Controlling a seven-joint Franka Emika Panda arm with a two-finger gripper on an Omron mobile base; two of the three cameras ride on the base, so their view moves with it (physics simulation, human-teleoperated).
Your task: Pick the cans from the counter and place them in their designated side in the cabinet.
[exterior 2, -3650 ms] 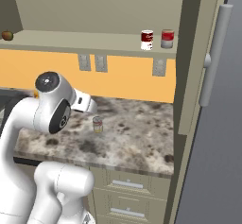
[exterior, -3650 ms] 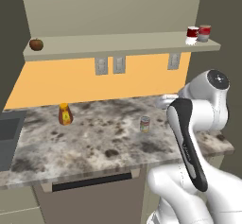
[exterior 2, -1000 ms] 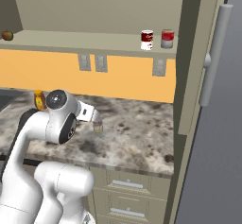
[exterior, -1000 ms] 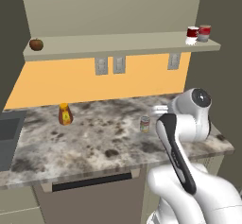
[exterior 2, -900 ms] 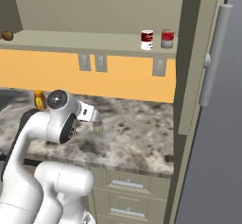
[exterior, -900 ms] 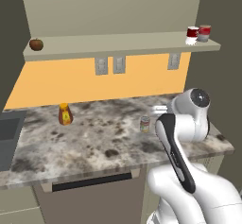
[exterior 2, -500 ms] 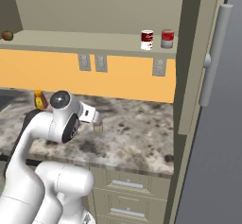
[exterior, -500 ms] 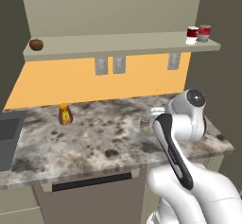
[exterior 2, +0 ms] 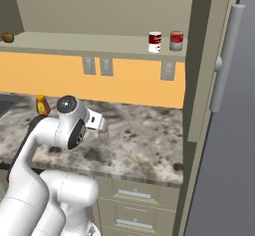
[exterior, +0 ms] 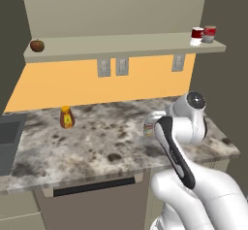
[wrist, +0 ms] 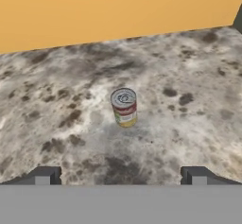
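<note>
Hand view: silver-lidded can (wrist: 124,107) stands upright on the bench (wrist: 189,100), straight ahead of the end effector (wrist: 120,176).
Fingers spread wide, holding nothing; the can's axis is vertical, centred between them but well apart.

Bystanders around the kitchen
An orange bottle (exterior: 66,118) is standing near the orange backsplash (exterior: 97,86), a brown round fruit (exterior: 37,45) is sitting far left up high, and a brighter red-and-grey can (exterior 2: 176,41) is resting far right.
</note>
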